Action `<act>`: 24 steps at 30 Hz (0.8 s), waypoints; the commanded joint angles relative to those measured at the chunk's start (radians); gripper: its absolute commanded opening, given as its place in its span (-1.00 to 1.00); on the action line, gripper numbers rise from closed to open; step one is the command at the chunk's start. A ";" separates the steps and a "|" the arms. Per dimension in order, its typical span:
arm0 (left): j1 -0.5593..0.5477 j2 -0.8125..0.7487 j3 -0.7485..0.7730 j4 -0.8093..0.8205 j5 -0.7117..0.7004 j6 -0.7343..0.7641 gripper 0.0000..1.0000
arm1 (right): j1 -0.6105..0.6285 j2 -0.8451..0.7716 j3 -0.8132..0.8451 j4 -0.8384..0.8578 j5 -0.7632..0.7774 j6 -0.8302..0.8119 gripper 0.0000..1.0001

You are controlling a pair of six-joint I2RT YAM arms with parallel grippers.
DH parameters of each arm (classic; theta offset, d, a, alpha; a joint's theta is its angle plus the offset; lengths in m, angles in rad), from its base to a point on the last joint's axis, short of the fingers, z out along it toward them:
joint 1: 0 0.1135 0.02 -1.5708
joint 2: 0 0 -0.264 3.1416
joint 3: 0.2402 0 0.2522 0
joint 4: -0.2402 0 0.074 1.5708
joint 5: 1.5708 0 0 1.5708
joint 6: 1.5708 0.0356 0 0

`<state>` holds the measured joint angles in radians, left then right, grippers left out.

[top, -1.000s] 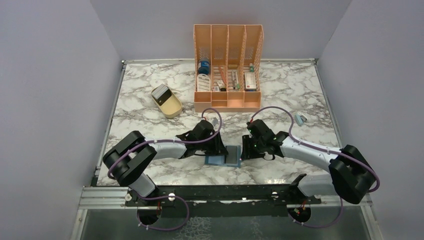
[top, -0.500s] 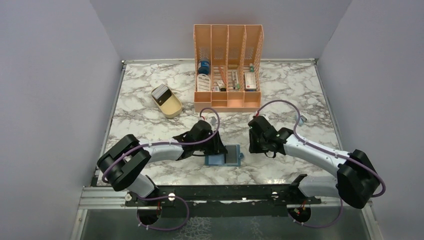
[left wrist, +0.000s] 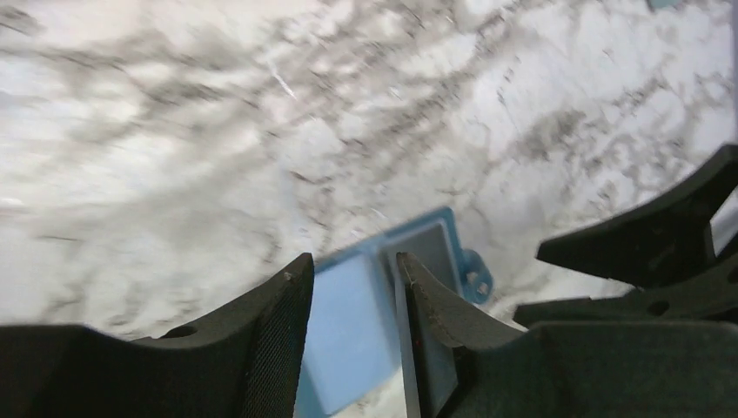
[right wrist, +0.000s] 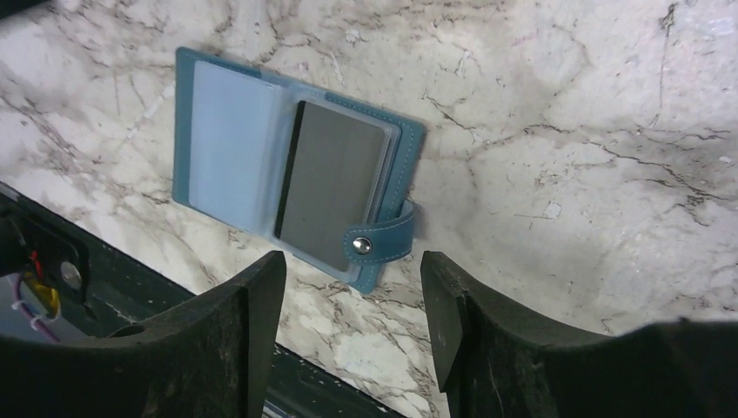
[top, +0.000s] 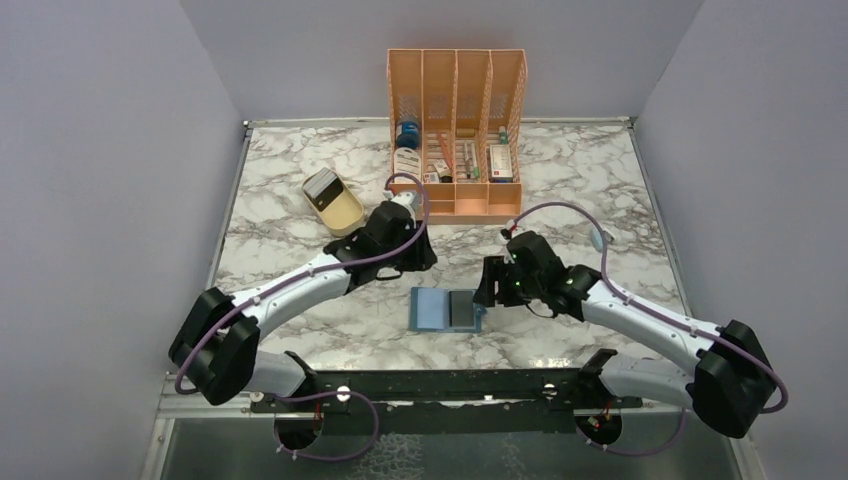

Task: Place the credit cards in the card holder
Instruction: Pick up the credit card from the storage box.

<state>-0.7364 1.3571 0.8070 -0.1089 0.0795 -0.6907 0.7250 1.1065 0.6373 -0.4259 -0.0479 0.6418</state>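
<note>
Teal-blue and spread open flat, the card holder (top: pixel 447 309) lies on the marble table (top: pixel 270 235) near its front edge, between our two arms. We see a dark grey credit card (right wrist: pixel 335 192) in its right half, with the snap tab (right wrist: pixel 383 242) at that card's lower corner. Our right gripper (right wrist: pixel 352 259) stands partly open and empty, the holder just ahead of its fingertips. Our left gripper (left wrist: pixel 352 261) is partly open and holds nothing. It sits near the holder's far left corner, and the holder shows through its gap.
</note>
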 commanded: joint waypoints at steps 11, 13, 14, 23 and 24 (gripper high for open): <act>0.271 0.000 0.229 -0.292 -0.409 0.536 -0.10 | 0.022 0.198 0.073 0.005 0.000 -0.117 0.29; 0.312 0.016 0.245 -0.291 -0.397 0.561 -0.10 | 0.023 0.209 0.078 0.006 -0.011 -0.126 0.29; 0.344 0.028 0.255 -0.290 -0.380 0.573 -0.10 | 0.024 0.211 0.081 0.004 -0.013 -0.130 0.29; 0.482 0.179 0.285 -0.269 -0.264 0.752 -0.04 | 0.029 0.260 0.091 -0.009 -0.051 -0.151 0.28; 0.487 0.188 0.284 -0.263 -0.275 0.763 -0.03 | 0.031 0.260 0.088 -0.012 -0.052 -0.153 0.28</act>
<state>-0.2634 1.5051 1.0733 -0.3794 -0.2131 -0.0372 0.7456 1.3457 0.7029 -0.4221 -0.0727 0.5148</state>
